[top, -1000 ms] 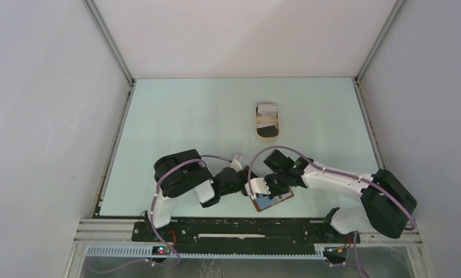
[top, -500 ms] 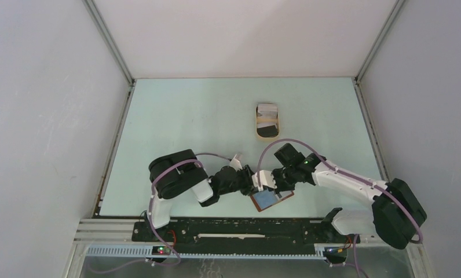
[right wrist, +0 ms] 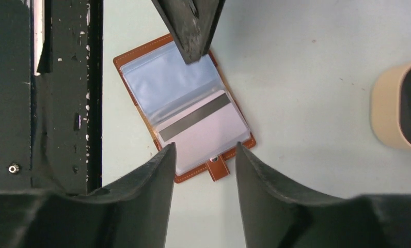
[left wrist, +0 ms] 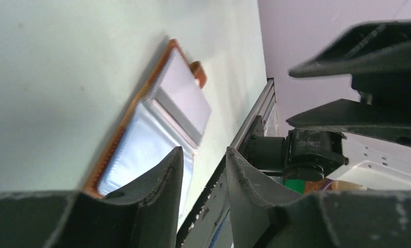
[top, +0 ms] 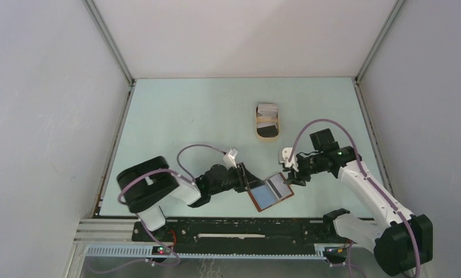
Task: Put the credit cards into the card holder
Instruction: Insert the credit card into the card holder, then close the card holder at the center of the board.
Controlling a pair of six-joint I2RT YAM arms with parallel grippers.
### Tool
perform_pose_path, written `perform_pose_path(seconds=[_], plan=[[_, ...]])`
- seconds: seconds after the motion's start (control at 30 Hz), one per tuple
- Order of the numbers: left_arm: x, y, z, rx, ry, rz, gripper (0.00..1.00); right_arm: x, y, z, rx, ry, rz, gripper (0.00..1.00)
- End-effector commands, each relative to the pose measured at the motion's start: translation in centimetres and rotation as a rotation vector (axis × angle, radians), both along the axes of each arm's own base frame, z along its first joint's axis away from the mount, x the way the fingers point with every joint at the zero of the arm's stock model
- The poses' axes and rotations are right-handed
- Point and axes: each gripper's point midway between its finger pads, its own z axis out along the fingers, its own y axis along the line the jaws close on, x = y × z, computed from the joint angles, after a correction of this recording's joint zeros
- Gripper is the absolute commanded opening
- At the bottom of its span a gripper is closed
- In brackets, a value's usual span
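Observation:
The card holder point(top: 270, 194) lies open near the table's front edge, reddish-brown with clear sleeves point(right wrist: 164, 80). A white credit card point(right wrist: 208, 135) with a grey stripe sits partly in its right-hand sleeve, and it also shows in the left wrist view point(left wrist: 184, 99). My right gripper point(top: 291, 175) hovers open just right of the holder, nothing between its fingers point(right wrist: 204, 150). My left gripper point(top: 250, 182) is open at the holder's left edge point(left wrist: 204, 151), one fingertip point(right wrist: 193, 31) over the sleeve. More credit cards point(top: 267, 112) lie in the tan tray.
The tan oval tray point(top: 257, 123) stands farther back in the middle of the table, and its rim point(right wrist: 386, 108) shows at the right of the right wrist view. The black base rail point(top: 245, 229) runs along the near edge just below the holder.
My right gripper has opened, let go of the white card and drawn back up and to the right. The card stays in the holder. The left arm's elbow swung left.

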Motion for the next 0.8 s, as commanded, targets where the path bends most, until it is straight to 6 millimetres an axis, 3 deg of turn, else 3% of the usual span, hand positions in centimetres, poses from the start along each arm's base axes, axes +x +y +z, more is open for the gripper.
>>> perform_pose_path(seconds=[0.0,0.03,0.1,0.23,0.33,0.5,0.63,0.77], plan=[[1.0,1.8,3.5,0.087,-0.300,-0.019,0.41,-0.5,-0.4,2.3,0.085,-0.055,0.056,0.61],[1.0,2.4,3.3,0.139,-0.338,-0.027,0.41,-0.3,-0.7,2.0,0.071,-0.071,0.065,0.65],[1.4,3.7,5.3,0.197,-0.454,-0.022,0.41,0.1,-1.5,1.1,0.020,-0.098,0.097,0.70],[2.4,7.1,8.3,0.320,-0.642,0.040,0.41,0.6,-3.0,-1.4,-0.106,-0.134,0.223,0.74],[3.0,10.2,9.7,0.381,-0.726,0.126,0.49,1.4,-3.5,-3.2,-0.161,-0.088,0.254,0.74],[3.4,14.3,9.6,0.394,-0.755,0.285,0.66,3.3,-3.4,-4.7,-0.222,-0.047,0.215,0.72],[3.5,15.6,9.4,0.374,-0.742,0.348,0.72,3.6,-2.9,-6.2,-0.274,-0.023,0.224,0.70],[3.3,15.5,8.9,0.359,-0.728,0.349,0.72,3.5,-2.8,-7.4,-0.319,0.009,0.231,0.65]])
